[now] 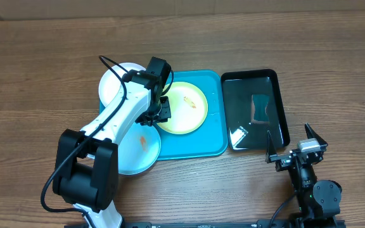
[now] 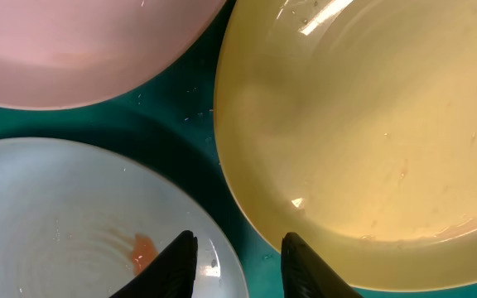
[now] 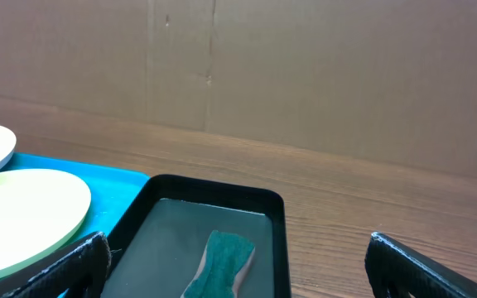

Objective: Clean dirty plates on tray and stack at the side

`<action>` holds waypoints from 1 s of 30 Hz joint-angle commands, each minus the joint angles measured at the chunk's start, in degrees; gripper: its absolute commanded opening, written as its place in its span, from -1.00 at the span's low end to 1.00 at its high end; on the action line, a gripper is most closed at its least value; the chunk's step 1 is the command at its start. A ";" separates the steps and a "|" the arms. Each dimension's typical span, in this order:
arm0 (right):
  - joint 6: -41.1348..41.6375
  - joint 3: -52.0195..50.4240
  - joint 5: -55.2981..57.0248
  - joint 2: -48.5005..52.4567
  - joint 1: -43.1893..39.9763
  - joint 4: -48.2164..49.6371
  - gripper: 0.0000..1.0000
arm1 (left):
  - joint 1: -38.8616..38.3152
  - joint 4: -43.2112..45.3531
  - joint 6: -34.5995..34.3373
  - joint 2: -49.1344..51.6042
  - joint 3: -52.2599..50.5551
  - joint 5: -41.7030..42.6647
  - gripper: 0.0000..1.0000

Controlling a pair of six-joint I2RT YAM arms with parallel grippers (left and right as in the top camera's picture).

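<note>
My left gripper (image 2: 234, 266) hangs low over the large turquoise-blue plastic tray (image 1: 215, 117). Its two black fingers (image 2: 175, 266) are a modest gap apart and hold nothing. They sit above the spot where the plates come closest. One finger is over the rim of the light blue round plate (image 2: 48, 207), the other at the edge of the pale yellow-green round plate (image 2: 354, 124).

The yellow-green plate lies flat in the middle of the tray, glossy, with a couple of small orange smears toward its centre. The blue plate lies at the front left, its near edge reaching past the tray's front rim. It carries one orange smear close to my fingers. The white round plate (image 1: 114, 85) is at the back left and looks pinkish through my wrist camera. The three lie apart, with strips of turquoise showing between them.

My right gripper (image 1: 291, 144) is spread wide and empty, off to the right, just in front of the smaller glossy black rectangular tray (image 1: 277, 101). That tray sits just beside the turquoise one, and a green sponge (image 3: 222, 261) lies in it.
</note>
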 commanded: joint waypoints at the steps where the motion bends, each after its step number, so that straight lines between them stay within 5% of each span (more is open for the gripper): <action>1: 0.00 -0.59 0.24 -0.55 0.24 0.33 1.00 | 0.00 0.24 0.22 0.57 1.14 -1.11 -0.28; 11: 0.04 -0.59 -8.70 -0.57 0.24 1.27 1.00 | -0.02 0.87 0.24 0.57 1.14 0.92 -0.23; 19: 9.31 4.44 -13.14 -0.50 0.07 0.61 1.00 | 0.48 1.90 0.24 0.57 1.16 2.05 -0.13; 25: 10.03 18.14 -9.42 6.34 0.07 -10.62 1.00 | 1.90 3.30 0.28 0.57 1.16 1.86 -0.15; 30: 12.33 38.29 -9.44 25.92 0.07 -27.12 1.00 | 3.23 4.48 0.28 0.57 1.16 1.90 -0.15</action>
